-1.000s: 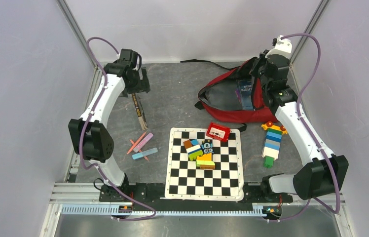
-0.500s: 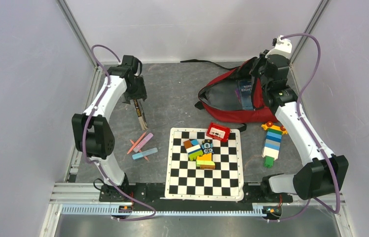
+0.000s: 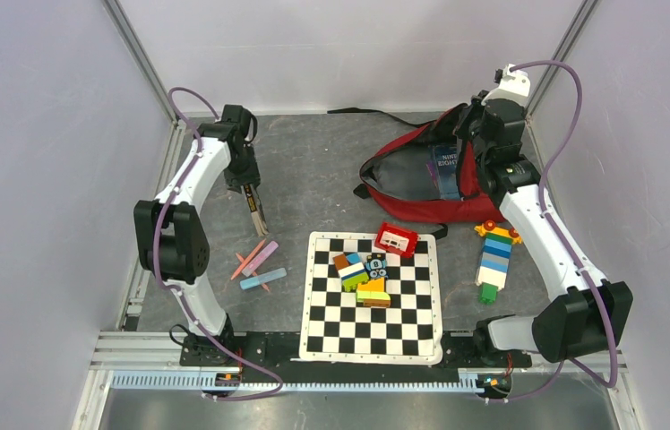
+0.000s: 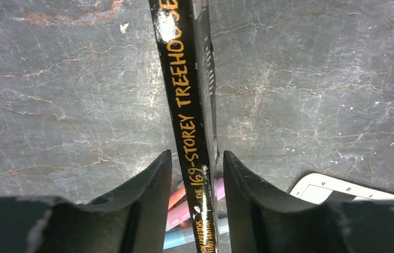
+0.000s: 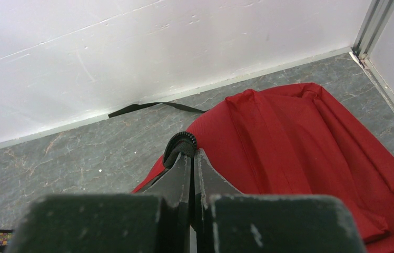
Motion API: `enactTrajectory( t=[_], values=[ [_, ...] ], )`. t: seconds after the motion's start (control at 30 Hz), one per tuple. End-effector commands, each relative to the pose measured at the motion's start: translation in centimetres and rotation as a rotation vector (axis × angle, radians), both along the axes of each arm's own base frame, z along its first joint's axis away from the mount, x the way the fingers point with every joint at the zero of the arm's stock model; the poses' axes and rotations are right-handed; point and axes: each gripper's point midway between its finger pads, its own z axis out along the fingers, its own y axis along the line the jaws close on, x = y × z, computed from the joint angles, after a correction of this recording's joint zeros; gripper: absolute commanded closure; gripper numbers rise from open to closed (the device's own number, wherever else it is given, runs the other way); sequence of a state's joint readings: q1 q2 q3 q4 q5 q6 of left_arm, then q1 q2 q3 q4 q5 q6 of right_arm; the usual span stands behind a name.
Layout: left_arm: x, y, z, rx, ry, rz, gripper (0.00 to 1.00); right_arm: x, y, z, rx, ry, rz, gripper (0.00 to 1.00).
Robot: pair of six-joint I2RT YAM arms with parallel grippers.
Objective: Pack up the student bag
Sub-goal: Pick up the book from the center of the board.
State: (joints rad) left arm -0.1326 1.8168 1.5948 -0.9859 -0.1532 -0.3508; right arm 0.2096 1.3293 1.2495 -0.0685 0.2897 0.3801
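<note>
The left gripper (image 4: 197, 158) has dropped and narrowed over the book (image 4: 184, 95), fingers spread just beside its spine; at the table's (image 3: 313, 161) far right the right gripper (image 5: 190, 153), fingers pressed together, pinches the red bag's (image 5: 289, 137) black rim.

Book (image 3: 446, 167) half-hidden inside student bag (image 3: 408, 211)

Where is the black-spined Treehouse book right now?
In the top view the book is left of centre, just beyond the coloured sticks; the left wrist view shows it spine-up between the open jaws of the left gripper.
</note>
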Motion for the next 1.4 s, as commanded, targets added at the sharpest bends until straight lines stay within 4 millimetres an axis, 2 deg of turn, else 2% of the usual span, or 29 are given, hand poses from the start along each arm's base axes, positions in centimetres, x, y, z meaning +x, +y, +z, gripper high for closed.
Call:
enactTrajectory(
  t=[0.0, 0.1, 0.37, 0.5, 0.6, 0.73, 0.9, 1.0, 1.1, 1.27, 1.37],
  values=[
    [0.4, 0.3, -0.2, -0.014, -0.013, 0.016, 0.57, -0.1, 0.2, 3.9, 0.025, -0.11, 0.002, 1.0],
    [0.6, 0.2, -0.2, -0.024, -0.027, 0.024, 0.66, -0.1, 0.3, 3.8, 0.029, -0.11, 0.007, 1.0],
    [0.8, -0.1, -0.1, -0.051, -0.045, 0.043, 0.98, -0.1, 0.3, 3.7, 0.036, -0.108, 0.004, 1.0],
    [1.0, -0.3, 0.8, -0.066, -0.088, 0.054, 0.98, 0.0, 0.4, 3.6, 0.041, -0.105, 0.011, 1.0],
    [2.3, -0.8, 3.2, -0.105, -0.18, 0.066, 0.98, -0.2, 0.4, 3.9, 0.046, -0.111, 0.012, 1.0],
    [4.6, -2.8, 7.6, -0.224, -0.307, 0.043, 0.98, -0.5, 0.3, 5.4, 0.059, -0.167, 0.013, 1.0],
    [6.0, -5.1, 12.4, -0.361, -0.434, -0.005, 0.98, -0.2, 0.6, 5.7, 0.064, -0.168, 0.019, 1.0],
    [6.1, -7.3, 14.7, -0.473, -0.483, -0.058, 0.98, 0.1, 0.9, 6.1, 0.079, -0.175, 0.034, 1.0],
    [5.7, -10.6, 16.7, -0.612, -0.501, -0.169, 0.98, 0.5, 1.3, 6.6, 0.09, -0.183, 0.044, 1.0],
    [3.9, -17.3, 18.5, -0.84, -0.477, -0.346, 0.98, 0.8, 1.3, 7.1, 0.098, -0.19, 0.042, 1.0],
    [2.9, -21.2, 19.6, -0.959, -0.489, -0.404, 0.98, 0.2, 1.1, 7.8, 0.116, -0.209, 0.034, 1.0]
  ],
)
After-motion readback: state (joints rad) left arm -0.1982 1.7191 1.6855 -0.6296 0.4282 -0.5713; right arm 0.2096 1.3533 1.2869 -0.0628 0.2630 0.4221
